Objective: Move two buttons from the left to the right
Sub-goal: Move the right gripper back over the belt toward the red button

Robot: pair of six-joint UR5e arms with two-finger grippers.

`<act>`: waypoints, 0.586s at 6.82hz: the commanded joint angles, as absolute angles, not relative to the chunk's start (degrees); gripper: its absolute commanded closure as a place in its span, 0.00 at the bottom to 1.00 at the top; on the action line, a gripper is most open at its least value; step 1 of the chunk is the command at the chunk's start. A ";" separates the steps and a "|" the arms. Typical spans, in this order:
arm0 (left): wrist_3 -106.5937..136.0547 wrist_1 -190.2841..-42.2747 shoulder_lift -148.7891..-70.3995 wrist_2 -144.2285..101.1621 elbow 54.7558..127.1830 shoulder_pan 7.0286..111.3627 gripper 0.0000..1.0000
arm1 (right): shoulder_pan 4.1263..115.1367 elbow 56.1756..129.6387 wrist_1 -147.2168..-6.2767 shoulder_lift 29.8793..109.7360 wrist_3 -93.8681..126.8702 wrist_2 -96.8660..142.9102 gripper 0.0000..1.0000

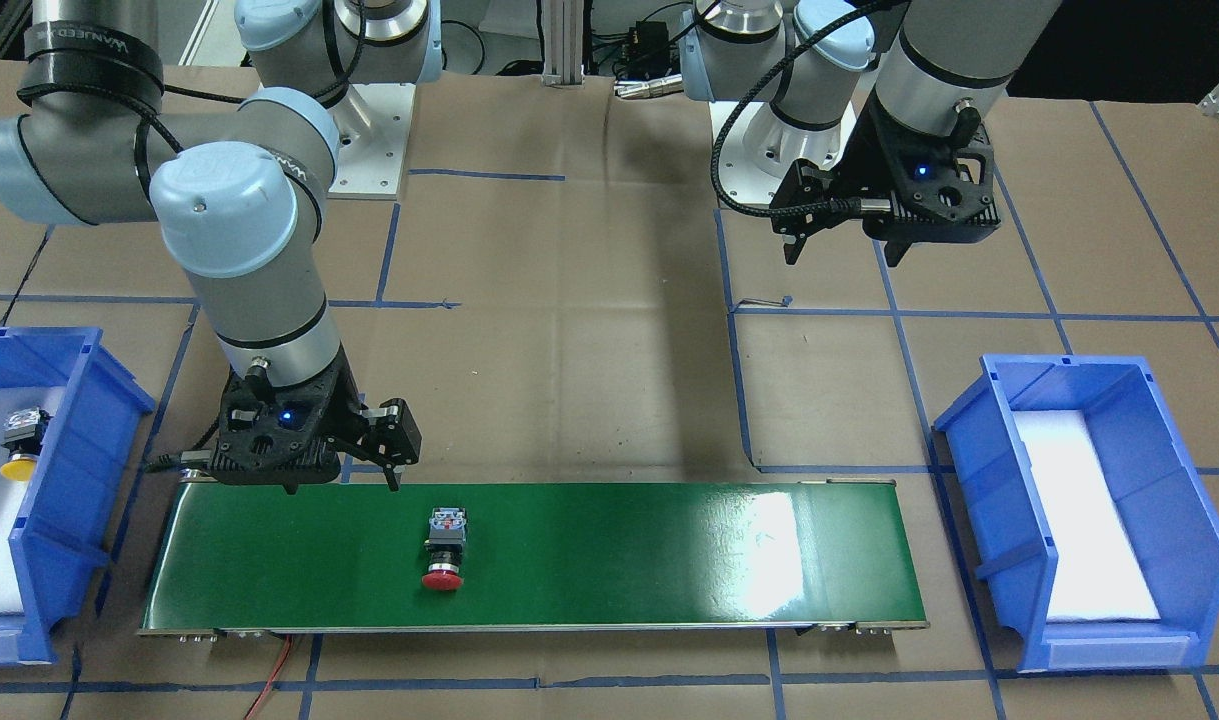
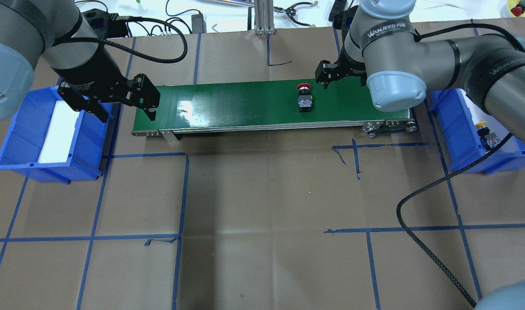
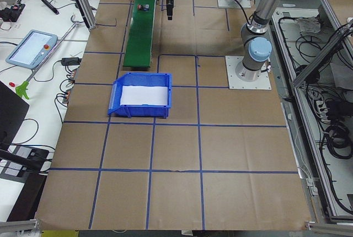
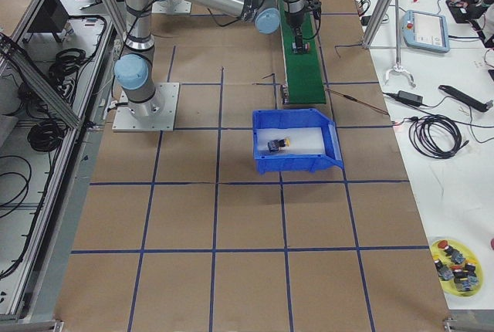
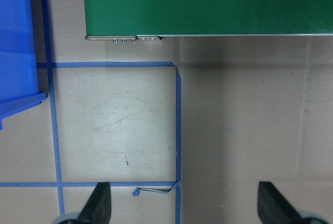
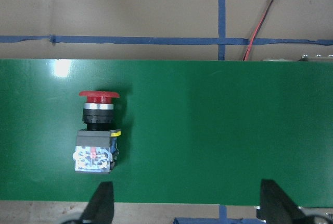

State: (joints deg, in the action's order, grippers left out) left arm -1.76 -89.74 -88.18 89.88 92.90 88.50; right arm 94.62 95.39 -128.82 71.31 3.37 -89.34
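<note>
Red button lying on its side on the green belt, toward the bench's right end; yellow button already in the right blue bin. Right claw spread, empty, just beside the red one. Left claw spread, empty, by the belt's left end. Judged: second pickup pending. Next: centre over the black barrel, lower, close, carry to the bin.

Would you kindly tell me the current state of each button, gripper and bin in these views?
Red button: lying on its side on the green conveyor belt, ungripped.
Yellow button: lying on its side in the right blue bin.
Left gripper: open, holding nothing.
Right gripper: open, above the belt, holding nothing.
Left blue bin: shows only a white liner, no button.
</note>
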 commanded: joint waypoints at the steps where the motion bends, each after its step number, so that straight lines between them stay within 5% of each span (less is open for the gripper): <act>1: -1.76 -89.74 -88.16 90.00 92.90 88.51 0.00 | 94.83 90.30 -129.29 65.51 6.39 -88.59 0.01; 4: -1.76 -89.74 -88.15 89.91 92.90 88.51 0.00 | 94.92 90.35 -129.02 63.64 9.14 -88.68 0.01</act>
